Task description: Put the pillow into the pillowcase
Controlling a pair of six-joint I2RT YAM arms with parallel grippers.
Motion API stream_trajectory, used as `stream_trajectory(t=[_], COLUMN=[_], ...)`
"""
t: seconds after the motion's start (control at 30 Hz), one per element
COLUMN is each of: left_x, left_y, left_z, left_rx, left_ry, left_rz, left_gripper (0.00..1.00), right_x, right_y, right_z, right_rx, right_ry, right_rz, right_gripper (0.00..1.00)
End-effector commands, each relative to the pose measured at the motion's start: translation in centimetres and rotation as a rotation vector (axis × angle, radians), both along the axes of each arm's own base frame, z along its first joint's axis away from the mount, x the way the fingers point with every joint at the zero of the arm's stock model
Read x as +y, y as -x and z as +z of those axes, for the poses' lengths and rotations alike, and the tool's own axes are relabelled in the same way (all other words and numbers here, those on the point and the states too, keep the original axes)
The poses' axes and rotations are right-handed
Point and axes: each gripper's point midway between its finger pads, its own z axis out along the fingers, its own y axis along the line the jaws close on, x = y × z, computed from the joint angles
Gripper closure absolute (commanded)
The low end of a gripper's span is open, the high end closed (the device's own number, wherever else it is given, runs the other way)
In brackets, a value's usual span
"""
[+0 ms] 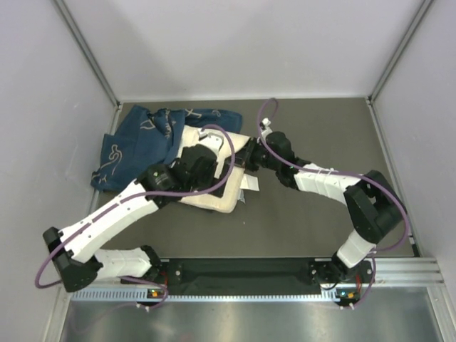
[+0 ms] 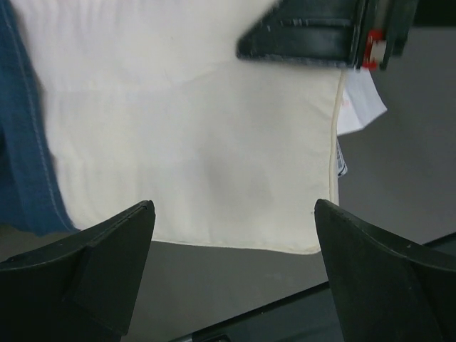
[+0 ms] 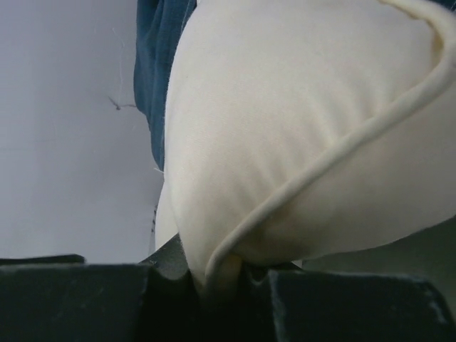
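Grey tabletop (image 1: 320, 221), pillow (image 1: 216, 200) tag (image 1: 249, 184) illegible

Left pincer (image 2: 234, 214) spread wide; right pincer (image 3: 221, 283) clamped.

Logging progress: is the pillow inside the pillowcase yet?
Mostly out: the pillow lies bare on the table, the pillowcase bunched at its left end. Whether that end is inside, cannot tell.

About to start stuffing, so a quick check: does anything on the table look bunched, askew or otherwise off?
Yes: the pillowcase lies bunched in a heap at the far left, no open mouth showing. Beside it the pillow sits askew, its far-left end meeting the heap; whether that end is inside, I cannot tell.
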Motion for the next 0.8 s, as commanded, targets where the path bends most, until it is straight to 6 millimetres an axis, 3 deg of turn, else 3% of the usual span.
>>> stream_trajectory(t=[0.0,0.03,0.07,0.1,0.13,0.17,0.37,0.47,0.57,0.63,0.77], left_x=[-2.2,-2.2,-2.0,-2.9,-2.4,-2.3,-2.2,-2.9,-4.0,-4.1,-5.6], left_y=[0.1,0.5,0.8,0.7,0.8,0.8,0.5,0.9,1.5,1.0,1.5], left_z=[-0.5,-0.1,-1.4,-0.5,0.2,-0.3,1.1,2.5,2.3,1.1,1.6], left_rx=[-0.091,-0.128,-0.141,-0.194,-0.240,-0.268,-0.400,-0.402,-0.375,-0.341,-0.320], left_ry=[0.103,0.114,0.082,0.119,0.126,0.091,-0.015,0.023,0.028,-0.041,-0.009], left_rz=[-0.093,-0.122,-0.153,-0.179,-0.176,-0.210,-0.238,-0.264,-0.324,-0.313,-0.349], left_gripper=[0.01,0.01,0.01,0.01,0.01,0.01,0.01,0.01,0.01,0.01,0.01], right_x=[1.1,1.2,1.1,1.3,1.4,1.4,1.8,1.8,2.1,2.2,1.8], right_y=[-0.5,-0.6,-0.5,-0.8,-0.8,-0.9,-1.5,-1.8,-1.9,-2.0,-2.2], right_z=[7.6,8.0,7.6,8.6,9.0,9.5,11.3,11.1,11.5,11.5,12.1], right_rx=[0.004,0.022,0.060,0.066,0.069,0.082,0.103,0.111,0.112,0.111,0.094], right_ry=[-0.114,-0.121,-0.105,-0.123,-0.131,-0.134,-0.128,-0.113,-0.113,-0.107,-0.096], right_rz=[-0.022,-0.028,-0.034,-0.040,-0.040,-0.045,-0.060,-0.066,-0.065,-0.077,-0.121], right_gripper=[1.00,1.00,1.00,1.00,1.00,1.00,1.00,1.00,1.00,1.00,1.00])
